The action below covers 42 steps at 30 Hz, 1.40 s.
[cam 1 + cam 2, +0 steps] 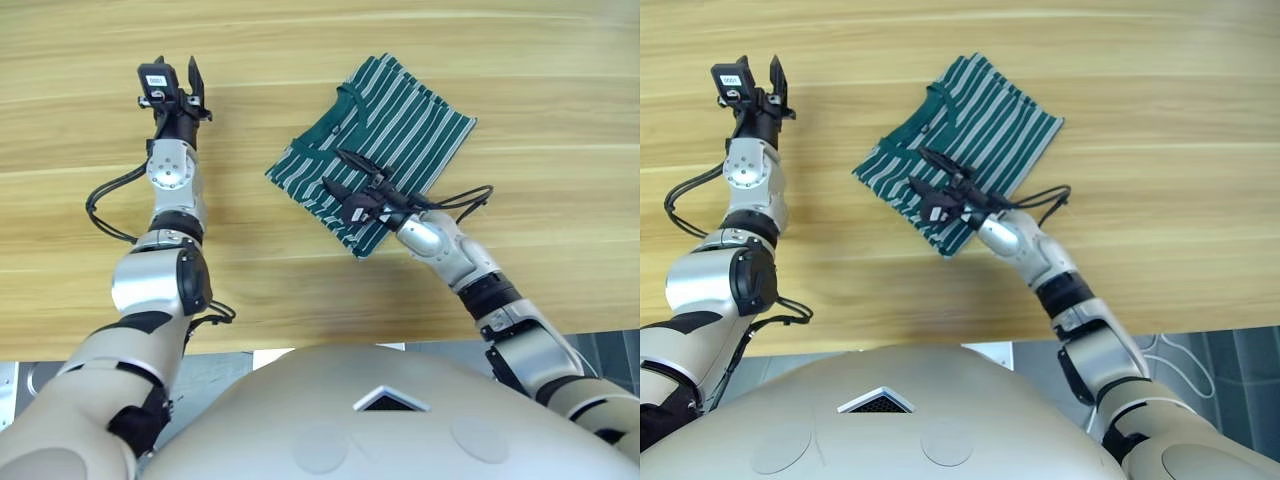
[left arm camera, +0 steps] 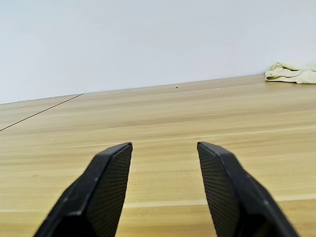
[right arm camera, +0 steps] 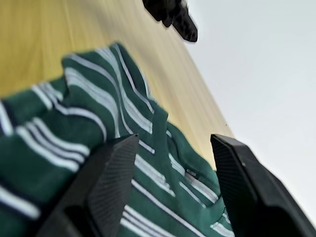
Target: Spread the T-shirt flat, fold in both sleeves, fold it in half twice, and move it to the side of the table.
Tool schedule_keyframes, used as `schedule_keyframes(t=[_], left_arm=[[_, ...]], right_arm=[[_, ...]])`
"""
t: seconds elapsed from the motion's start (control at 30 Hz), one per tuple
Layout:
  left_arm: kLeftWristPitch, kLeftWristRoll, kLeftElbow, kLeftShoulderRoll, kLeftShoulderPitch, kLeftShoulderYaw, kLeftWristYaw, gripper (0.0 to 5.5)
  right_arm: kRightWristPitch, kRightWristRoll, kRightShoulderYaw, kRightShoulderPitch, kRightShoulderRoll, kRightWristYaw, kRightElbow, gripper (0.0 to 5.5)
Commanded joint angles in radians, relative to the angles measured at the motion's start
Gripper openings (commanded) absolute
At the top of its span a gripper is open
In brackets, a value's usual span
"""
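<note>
Jaws, right: partly open with nothing clamped, poised over the near-left corner of the T-shirt (image 1: 405, 125). The right wrist view shows striped fabric lying in the gap between them; whether the tips touch the cloth cannot be told.

Jaws, left: partly open and holding nothing, over bare worktop (image 1: 300, 40) well to the left of the garment.

T-shirt: green with thin white stripes, lying as a compact folded rectangle right of centre on the worktop and set at an angle to its edge. The collar shows along the left edge. A black cable (image 1: 468, 196) from the right wrist loops beside the near-right edge.

Judgement, stage: the folds look complete, so only the shift to the side of the worktop appears to remain.

Judgement, handling: light, limp knit with no stiffness. The stacked layers can slide over each other or fan open if only the top one is pinched. It is not fragile. The wood looks smooth, so the bundle should drag easily.

Judgement, hold: take the near-left corner under the right jaws, low enough to catch every layer at the doubled edge. Sliding seems safer than lifting, since a lifted corner would let the far side droop and unfold. Watch that the cable does not snag the hem.

Also noted: a cream cloth (image 2: 291, 73) at the far end of the worktop.
</note>
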Motion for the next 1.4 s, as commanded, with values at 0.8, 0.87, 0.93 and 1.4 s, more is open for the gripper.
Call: schedule_keyframes(t=[0.8,0.87,0.93,1.4], left_arm=[[-0.033,0.052,-0.024,-0.019,-0.006,-0.061,0.021,2.44],[-0.050,0.071,-0.037,-0.012,-0.010,-0.078,0.016,2.44],[-0.069,0.091,-0.054,0.000,-0.020,-0.098,0.008,2.44],[-0.237,0.561,-0.118,0.013,-0.125,-0.539,0.014,2.44]], right_arm=[[-0.102,-0.151,0.185,0.030,-0.191,0.165,-0.032,2.70],[-0.164,-0.127,0.167,0.045,-0.296,0.201,-0.066,2.70],[-0.213,-0.053,0.108,0.088,-0.425,0.236,-0.128,2.70],[-0.213,0.923,-0.210,0.044,-0.305,0.234,-0.254,2.70]])
